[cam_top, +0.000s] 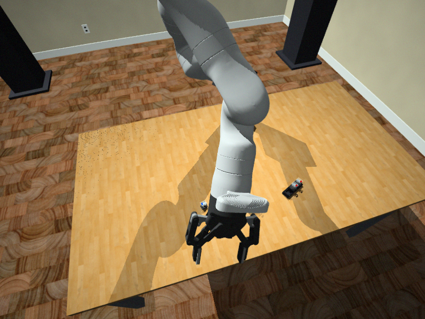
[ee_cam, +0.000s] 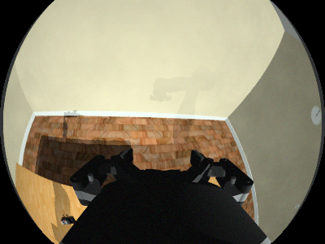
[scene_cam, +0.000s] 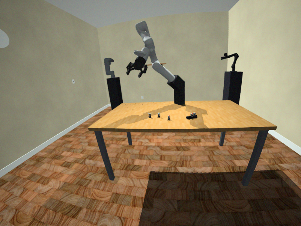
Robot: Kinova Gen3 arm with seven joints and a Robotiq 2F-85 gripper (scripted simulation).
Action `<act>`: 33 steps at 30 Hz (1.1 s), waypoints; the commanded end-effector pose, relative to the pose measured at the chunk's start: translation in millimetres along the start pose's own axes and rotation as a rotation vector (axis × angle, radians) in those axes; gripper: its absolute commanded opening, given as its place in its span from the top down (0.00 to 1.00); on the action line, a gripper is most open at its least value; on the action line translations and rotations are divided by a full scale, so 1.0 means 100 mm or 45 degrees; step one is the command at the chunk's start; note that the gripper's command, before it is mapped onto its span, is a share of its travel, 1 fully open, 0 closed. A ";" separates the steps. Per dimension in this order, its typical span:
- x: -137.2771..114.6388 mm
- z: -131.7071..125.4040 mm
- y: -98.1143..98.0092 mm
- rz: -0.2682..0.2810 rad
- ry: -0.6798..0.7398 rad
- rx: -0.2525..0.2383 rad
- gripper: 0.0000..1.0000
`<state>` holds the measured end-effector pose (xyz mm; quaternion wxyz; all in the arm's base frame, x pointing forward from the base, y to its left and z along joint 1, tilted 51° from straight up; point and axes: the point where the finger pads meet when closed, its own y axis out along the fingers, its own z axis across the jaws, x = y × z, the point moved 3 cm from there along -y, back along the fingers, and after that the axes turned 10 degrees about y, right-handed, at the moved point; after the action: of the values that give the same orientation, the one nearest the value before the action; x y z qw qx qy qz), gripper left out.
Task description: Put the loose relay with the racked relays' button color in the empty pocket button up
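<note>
The black rack [cam_top: 290,193] [scene_cam: 189,118] sits on the right part of the table and holds two relays with red buttons [cam_top: 297,182] [scene_cam: 193,113]. Three loose relays stand in a row left of it in the exterior view: the left one [scene_cam: 149,115], a teal-buttoned one [scene_cam: 158,114] and a red-buttoned one [scene_cam: 169,118]. From above only a blue-buttoned relay [cam_top: 204,205] shows; the arm hides the others. My gripper [cam_top: 219,260] [scene_cam: 134,74] [ee_cam: 162,156] is open and empty, high above the table and tilted outward.
The wooden table [cam_top: 120,171] [scene_cam: 231,116] has its front edge below the gripper. A small dark object [ee_cam: 67,220] shows on the table in the wrist view; I cannot tell which. Black pedestals [scene_cam: 114,91] [scene_cam: 232,85] stand behind the table.
</note>
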<state>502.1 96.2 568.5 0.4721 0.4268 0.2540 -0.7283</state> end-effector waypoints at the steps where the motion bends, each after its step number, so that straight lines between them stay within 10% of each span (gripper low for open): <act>1: 0.01 0.03 0.02 0.000 -0.006 0.018 0.00; 33: 0.12 -0.52 -0.01 -0.017 0.126 -0.028 0.00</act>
<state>517.8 133.2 531.6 0.4597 0.4545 0.2935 -0.7042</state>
